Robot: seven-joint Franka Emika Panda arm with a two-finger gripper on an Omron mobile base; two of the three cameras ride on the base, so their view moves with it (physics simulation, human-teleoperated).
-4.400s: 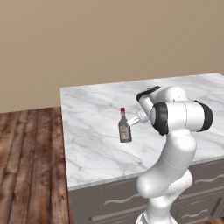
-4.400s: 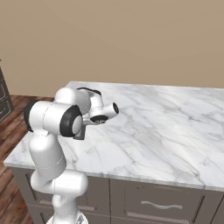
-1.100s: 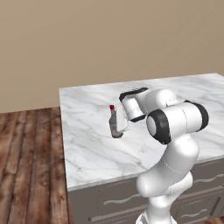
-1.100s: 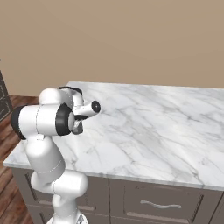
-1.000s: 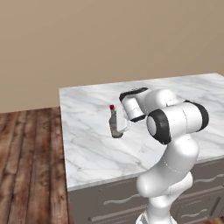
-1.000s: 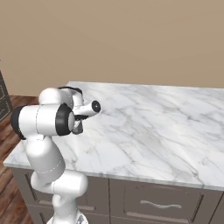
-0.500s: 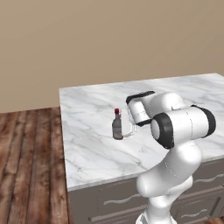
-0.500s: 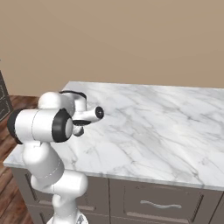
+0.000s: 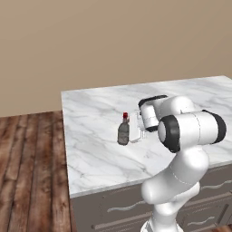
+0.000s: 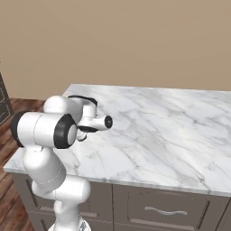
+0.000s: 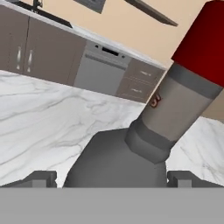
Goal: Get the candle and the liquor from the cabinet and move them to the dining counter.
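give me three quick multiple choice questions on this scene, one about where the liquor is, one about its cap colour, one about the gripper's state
1. Where is the liquor?
A. standing on the dining counter
B. lying on the wood floor
C. lifted high in the air

2. What colour is its cap?
A. blue
B. red
C. white

3. How is the gripper?
A. shut on the bottle
B. shut with nothing in it
C. open, beside the bottle

Answers:
1 A, the left base view shows the bottle upright on the marble top.
2 B, the cap is red in the left base and hand views.
3 C, the hand view shows the finger tips spread to either side of the bottle's body.
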